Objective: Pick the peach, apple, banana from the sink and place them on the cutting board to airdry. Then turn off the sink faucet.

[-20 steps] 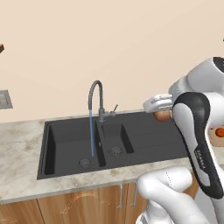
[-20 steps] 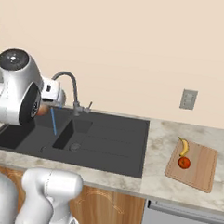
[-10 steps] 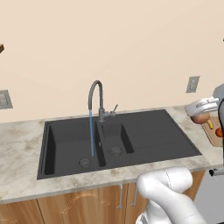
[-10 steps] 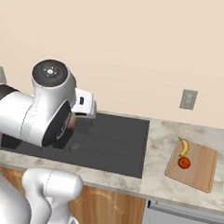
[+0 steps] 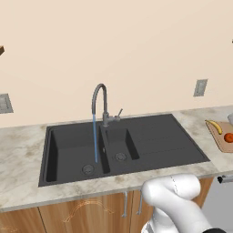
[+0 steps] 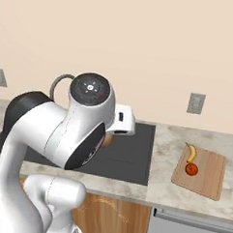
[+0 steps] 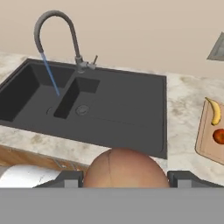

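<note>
The two-finger gripper point(image 7: 124, 178) pinches a round orange-pink peach point(image 7: 124, 168) above the counter, in front of the matte black sink point(image 7: 109, 109). The curved yellow banana point(image 6: 191, 153) and red apple point(image 6: 191, 169) lie on the light-brown wooden cutting board point(image 6: 210, 174). The dark-grey gooseneck faucet point(image 5: 102, 102) runs.

Matte black sink point(image 5: 150, 141), grey metal faucet point(image 5: 101, 102), wooden board point(image 6: 202, 171) (speckled stone counter point(image 5: 20, 154))

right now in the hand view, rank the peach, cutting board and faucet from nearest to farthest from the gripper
1. Peach: between the gripper fingers, held.
2. Cutting board: on the counter to the right, beyond the sink's edge.
3. Sink faucet: at the sink's back, far left, water running.
</note>
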